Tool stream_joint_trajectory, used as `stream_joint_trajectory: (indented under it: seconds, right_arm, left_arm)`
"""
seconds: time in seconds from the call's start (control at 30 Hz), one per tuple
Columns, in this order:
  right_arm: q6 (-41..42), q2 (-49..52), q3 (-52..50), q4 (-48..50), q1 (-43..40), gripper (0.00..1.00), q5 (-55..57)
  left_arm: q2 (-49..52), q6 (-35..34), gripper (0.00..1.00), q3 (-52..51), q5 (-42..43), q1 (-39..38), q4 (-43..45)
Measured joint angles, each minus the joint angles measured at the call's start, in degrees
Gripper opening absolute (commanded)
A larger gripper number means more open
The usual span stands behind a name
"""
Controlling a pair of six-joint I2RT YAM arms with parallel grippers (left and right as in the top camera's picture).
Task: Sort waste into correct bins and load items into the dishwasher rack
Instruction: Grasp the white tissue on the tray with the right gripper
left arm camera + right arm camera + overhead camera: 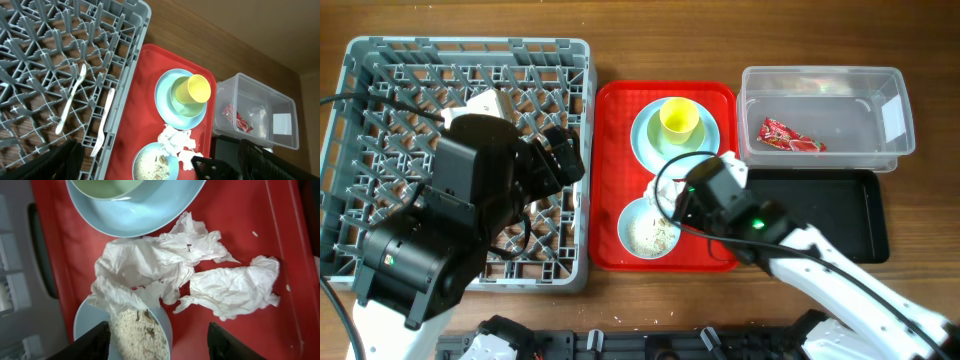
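Note:
The crumpled white napkin (155,265) lies on the red tray, one edge draped over the rim of a pale blue bowl of rice crumbs (135,335); a second white piece (232,287) lies to its right. My right gripper (160,345) is open and empty just above them, also seen in the overhead view (678,198). The yellow cup (679,118) stands in a bowl on the plate (645,140). The red wrapper (790,135) lies in the clear tub (895,150). My left gripper (160,170) is open over the grey rack (380,70), which holds the spoon (70,100) and fork (104,122).
The flat red tray (610,180) sits between the rack and the bins. The black tray (830,215) lies in front of the clear tub. The left arm (430,230) covers much of the rack's front half. Wooden tabletop (650,40) runs along the back.

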Motion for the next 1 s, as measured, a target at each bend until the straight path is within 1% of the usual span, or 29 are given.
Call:
stream_joint_trajectory:
  seconds: [0.03, 0.07, 0.1, 0.2, 0.27, 0.3, 0.33, 0.47, 0.5, 0.53, 0.57, 0.67, 0.7, 0.77, 0.8, 0.93, 0.97, 1.0]
  right_arm:
    - [0.9, 1.6, 0.0, 0.8, 0.7, 0.63, 1.1]
    - [1.8, 4.9, 0.0, 3.1, 1.0, 0.59, 2.4]
    - [2.2, 6.8, -0.1, 4.3, 1.0, 0.57, 3.0]
    - [3.0, 9.0, -0.1, 6.0, 1.0, 0.57, 4.4]
    - [5.0, 9.0, -0.1, 5.9, 1.0, 0.58, 4.8]
    - [7.9, 9.0, -0.1, 5.9, 1.0, 0.64, 4.8]
    - [10.0, 9.1, -0.1, 5.9, 1.0, 0.66, 4.8]
    - [13.4, 14.8, -0.1, 6.0, 1.0, 0.66, 4.8]
    - [14.1, 17.5, -0.1, 6.1, 1.0, 0.60, 4.8]
    - [14.2, 18.5, 0.0, 6.6, 1.0, 0.51, 5.3]
    - [14.5, 18.8, 0.0, 6.8, 1.0, 0.38, 5.5]
    - [14.8, 19.4, 0.0, 6.8, 0.7, 0.08, 5.8]
    - [14.6, 19.4, 0.0, 6.6, 0.3, 0.04, 5.7]
    - [12.2, 19.0, 0.0, 5.9, -1.1, 0.04, 5.6]
    - [11.0, 17.8, 0.0, 5.2, -1.7, 0.07, 5.6]
    - [8.9, 10.8, 0.0, 5.7, -2.4, 0.09, 5.6]
    - [8.5, 10.7, 0.0, 5.7, -2.4, 0.13, 5.7]
    - [7.8, 10.8, 0.0, 5.4, -2.4, 0.21, 5.7]
  left_arm:
    - [0.0, 0.0, 1.00, 0.0, 0.0, 0.0, 0.0]
    - [0.0, 0.0, 1.00, 0.0, 0.0, 0.0, 0.0]
    - [0.0, 0.0, 1.00, 0.0, 0.0, 0.0, 0.0]
    - [0.0, 0.0, 1.00, 0.0, 0.0, 0.0, 0.0]
    - [0.0, 0.0, 1.00, 0.0, 0.0, 0.0, 0.0]
    - [0.0, 0.0, 1.00, 0.0, 0.0, 0.0, 0.0]
    - [0.0, 0.0, 1.00, 0.0, 0.0, 0.0, 0.0]
    - [0.0, 0.0, 1.00, 0.0, 0.0, 0.0, 0.0]
    - [0.0, 0.0, 1.00, 0.0, 0.0, 0.0, 0.0]
    - [0.0, 0.0, 1.00, 0.0, 0.0, 0.0, 0.0]
    - [0.0, 0.0, 1.00, 0.0, 0.0, 0.0, 0.0]
    - [0.0, 0.0, 1.00, 0.0, 0.0, 0.0, 0.0]
    - [0.0, 0.0, 1.00, 0.0, 0.0, 0.0, 0.0]
    - [0.0, 0.0, 1.00, 0.0, 0.0, 0.0, 0.0]
    - [0.0, 0.0, 1.00, 0.0, 0.0, 0.0, 0.0]
    - [0.0, 0.0, 1.00, 0.0, 0.0, 0.0, 0.0]
    - [0.0, 0.0, 1.00, 0.0, 0.0, 0.0, 0.0]
    - [0.0, 0.0, 1.00, 0.0, 0.0, 0.0, 0.0]
